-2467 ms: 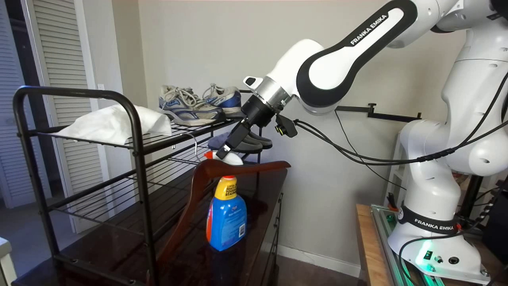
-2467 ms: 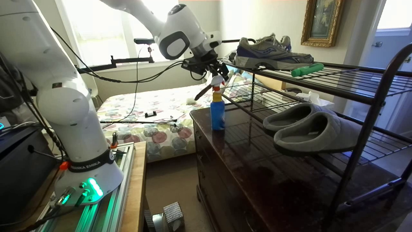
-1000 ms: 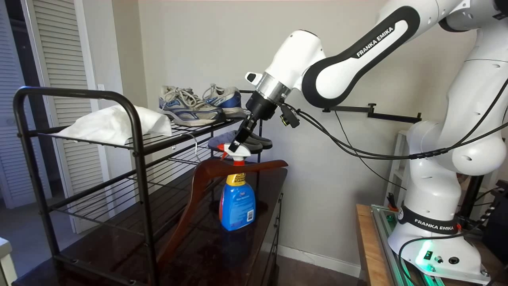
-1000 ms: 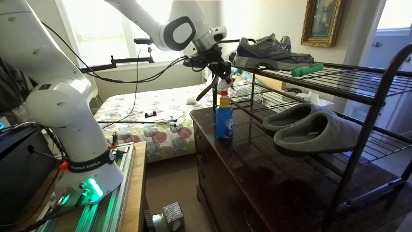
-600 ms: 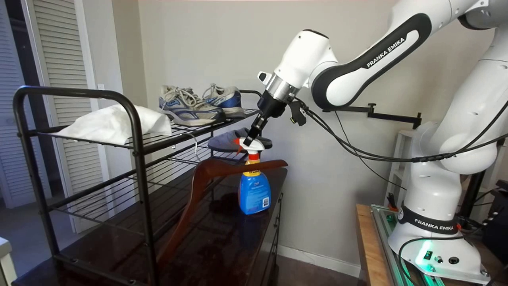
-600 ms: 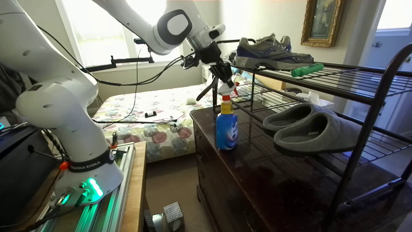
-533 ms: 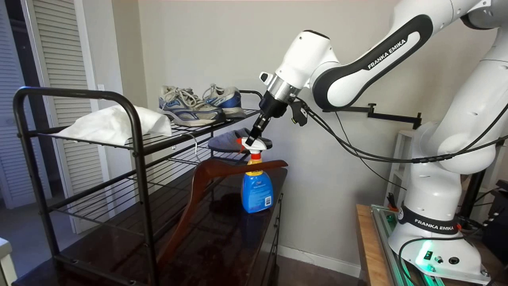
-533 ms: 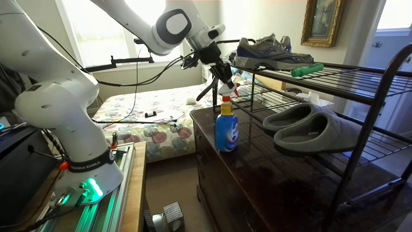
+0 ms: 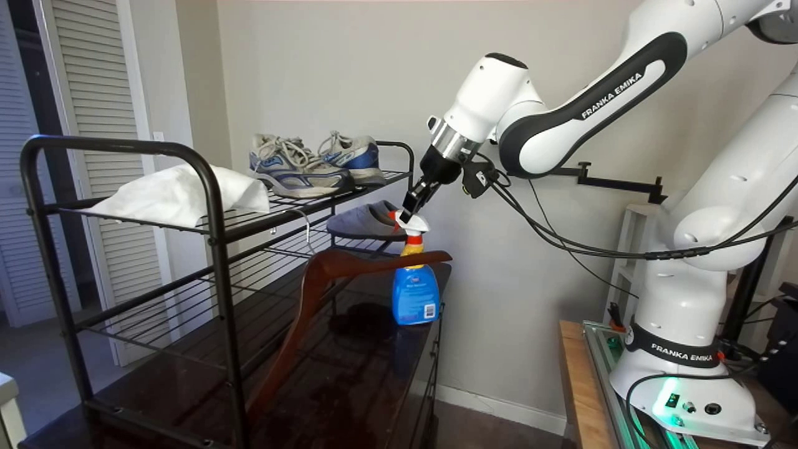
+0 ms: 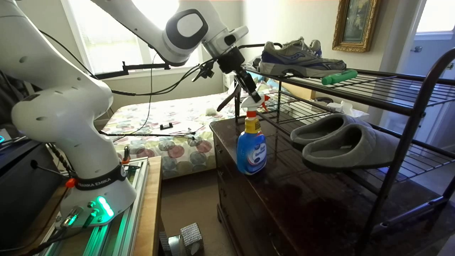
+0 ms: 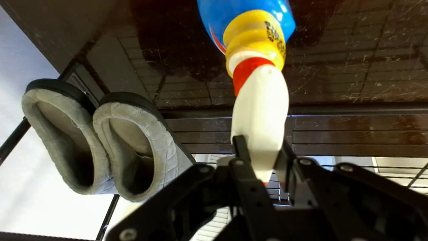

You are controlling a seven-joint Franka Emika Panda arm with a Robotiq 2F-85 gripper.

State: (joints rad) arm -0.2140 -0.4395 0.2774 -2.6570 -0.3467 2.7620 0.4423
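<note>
A blue spray bottle [image 9: 414,296] with a yellow neck, red collar and white spray head hangs from or stands under my gripper [image 9: 406,215]. In the wrist view the two fingers press on either side of the white head [image 11: 261,110], so the gripper [image 11: 262,147] is shut on it. The bottle [image 10: 251,153] is slightly tilted, at the edge of the dark dresser top [image 10: 284,199]; whether its base touches the wood I cannot tell. A brown wooden hanger [image 9: 340,265] hooks on the rack and crosses before the bottle's neck in an exterior view.
A black wire rack [image 9: 215,218] stands on the dresser. Grey slippers [image 10: 350,145] sit on its lower shelf, close to the gripper in the wrist view. Sneakers [image 10: 302,58], a green tube [image 10: 339,76] and a white bag [image 9: 187,193] are on top.
Gripper and bottle have moved together, rightward in an exterior view and closer to the camera in an exterior view. The bottle has turned, bringing its front label into sight. The gripper has closed on the bottle's head.
</note>
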